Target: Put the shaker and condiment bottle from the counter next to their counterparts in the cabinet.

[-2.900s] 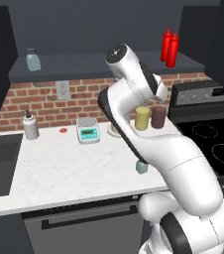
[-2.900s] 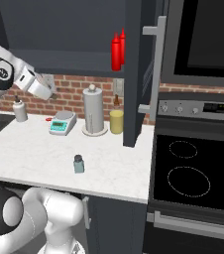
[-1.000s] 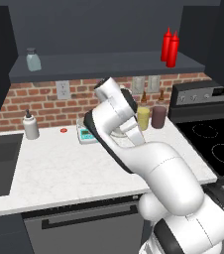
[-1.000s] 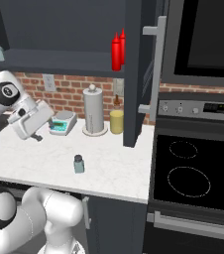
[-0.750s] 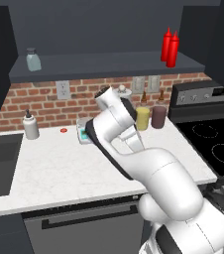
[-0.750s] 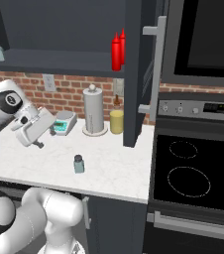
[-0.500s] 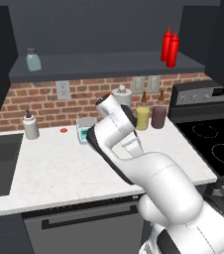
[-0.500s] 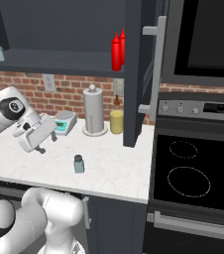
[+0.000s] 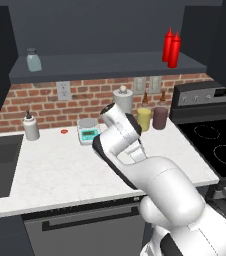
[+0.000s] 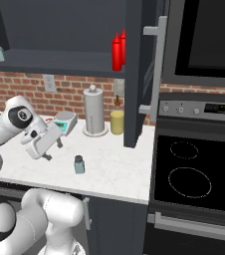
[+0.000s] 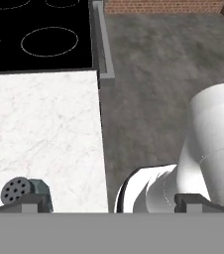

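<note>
Right now the arm is bent low over the counter with its gripper point(image 10: 49, 149) spread wide and holding nothing.

Looking from the right, the shaker point(image 10: 78, 164) stands upright on the white marble counter point(image 10: 109, 172), near the front edge, just beside the gripper but apart from it. From the hand's own camera the shaker point(image 11: 22, 191) shows from above, its dark holed cap close to one fingertip point(image 11: 32, 202), the counter's edge and the black stovetop point(image 11: 34, 34) beyond. Up in the cabinet point(image 9: 110, 65), two red condiment bottles point(image 9: 171, 47) stand together at the right end of the shelf, and the matching small blue-grey jar point(image 9: 33, 60) stands far off at the left end. Against the brick wall sit a white pump dispenser point(image 9: 31, 127), a small scale point(image 9: 88, 132), a paper towel roll point(image 10: 95, 110) and a yellow jar point(image 10: 117, 121).
</note>
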